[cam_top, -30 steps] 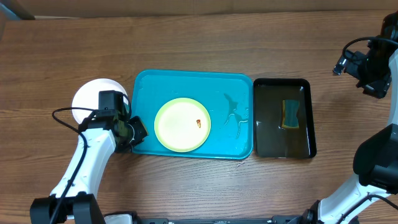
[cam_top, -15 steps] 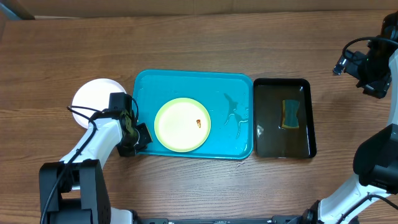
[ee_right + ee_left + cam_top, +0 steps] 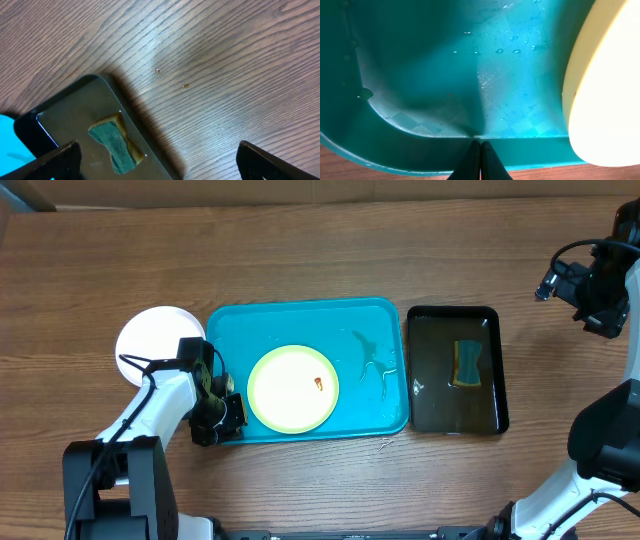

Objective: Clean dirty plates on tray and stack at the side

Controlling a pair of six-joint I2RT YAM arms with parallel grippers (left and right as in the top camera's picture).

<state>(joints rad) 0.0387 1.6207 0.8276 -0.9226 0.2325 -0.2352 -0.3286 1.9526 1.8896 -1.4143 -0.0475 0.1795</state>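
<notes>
The turquoise tray (image 3: 300, 325) lies mid-table, slightly skewed. A pale yellow-green plate (image 3: 288, 390) with a small orange-brown smear (image 3: 318, 383) lies on it. It also shows at the right edge of the left wrist view (image 3: 605, 100). A white plate (image 3: 148, 342) lies on the table left of the tray; I cannot tell if it is one plate or two stacked. My left gripper (image 3: 226, 418) is shut, its tips (image 3: 480, 144) on the tray's (image 3: 445, 60) front-left rim. My right gripper (image 3: 590, 285) is open and empty (image 3: 160, 167) above the bare table at the far right.
A black tray (image 3: 430, 380) of water stands right of the turquoise tray, with a green-and-yellow sponge (image 3: 466, 364) in it. Both show in the right wrist view, the tray (image 3: 60, 125) and the sponge (image 3: 112, 142). Water drops lie on the turquoise tray's right half.
My left gripper has moved toward the front, down the tray's left side to its front-left corner. The tray has shifted left and turned a little. The right arm has not moved.
</notes>
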